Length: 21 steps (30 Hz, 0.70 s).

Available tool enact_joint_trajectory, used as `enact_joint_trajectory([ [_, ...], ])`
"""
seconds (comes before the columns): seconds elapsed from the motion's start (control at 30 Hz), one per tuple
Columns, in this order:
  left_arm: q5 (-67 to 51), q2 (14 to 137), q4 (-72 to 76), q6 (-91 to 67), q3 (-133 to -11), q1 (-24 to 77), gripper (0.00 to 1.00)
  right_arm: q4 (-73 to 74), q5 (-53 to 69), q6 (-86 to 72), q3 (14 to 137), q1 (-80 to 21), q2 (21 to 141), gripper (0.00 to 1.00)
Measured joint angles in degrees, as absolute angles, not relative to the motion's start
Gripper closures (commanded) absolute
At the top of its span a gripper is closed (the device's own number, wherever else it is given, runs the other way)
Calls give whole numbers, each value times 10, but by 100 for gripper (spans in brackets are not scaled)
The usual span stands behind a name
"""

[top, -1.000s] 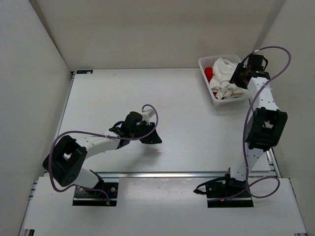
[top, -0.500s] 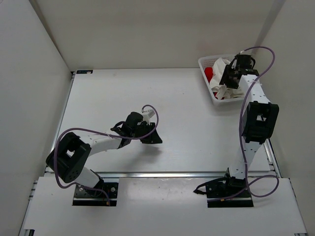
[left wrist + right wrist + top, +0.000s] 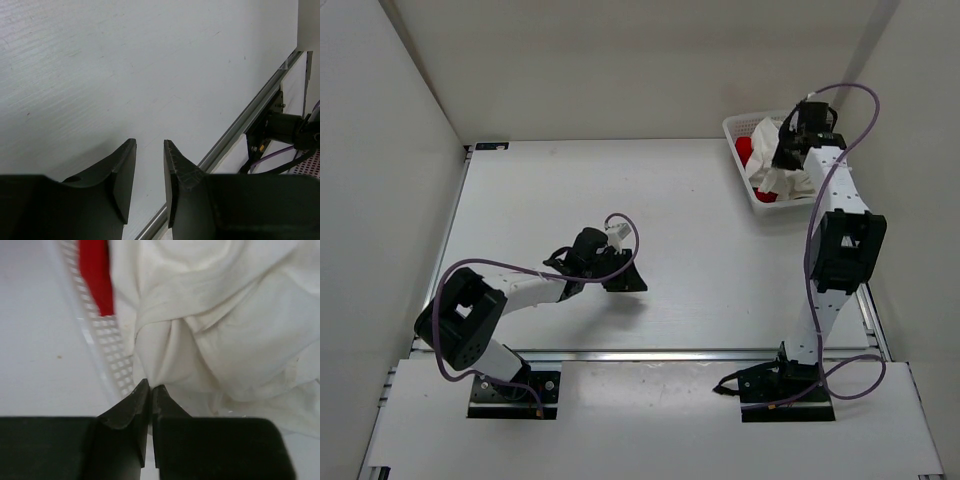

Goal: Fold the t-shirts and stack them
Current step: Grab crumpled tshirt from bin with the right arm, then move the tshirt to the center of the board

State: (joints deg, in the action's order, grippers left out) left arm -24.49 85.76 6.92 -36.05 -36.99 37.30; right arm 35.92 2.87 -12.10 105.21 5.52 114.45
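Evidently an early stage: no shirt is folded or stacked yet. At the upper right of the top view, the white t-shirt (image 3: pixel 225 315) and the red t-shirt (image 3: pixel 95 275) lie crumpled in the white lattice basket (image 3: pixel 733 126); no green one is visible. Right gripper (image 3: pixel 150 385): jaws together, pinching a fold of the white t-shirt. Left gripper (image 3: pixel 150 145): jaws slightly apart, holding nothing, over the table (image 3: pixel 620 190) at centre-left — all folding remains.

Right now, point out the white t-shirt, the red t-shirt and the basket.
white t-shirt (image 3: pixel 215 325), right wrist view, bunched middle folds.
red t-shirt (image 3: pixel 94 275), right wrist view, strip showing beside the white cloth.
basket (image 3: pixel 112 359), right wrist view, lattice side wall.
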Motion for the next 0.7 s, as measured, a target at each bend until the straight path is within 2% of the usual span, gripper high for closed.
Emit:
enact_joint_trajectory([
  [0.13,-249,856,69,-365,-370,361,60,376,36,-113,1140,10,1084,100],
  [0.2,-253,853,70,-368,-370,348,60,373,59,-109,1221,-36,1041,100],
  [0.4,-284,841,75,-385,-370,281,59,324,134,-103,1345,-163,951,100],
  [0.57,-318,811,92,-420,-357,170,57,218,273,-154,1312,-147,874,100],
  [0.7,-330,777,97,-448,-328,64,55,103,379,-219,1177,-86,832,100],
])
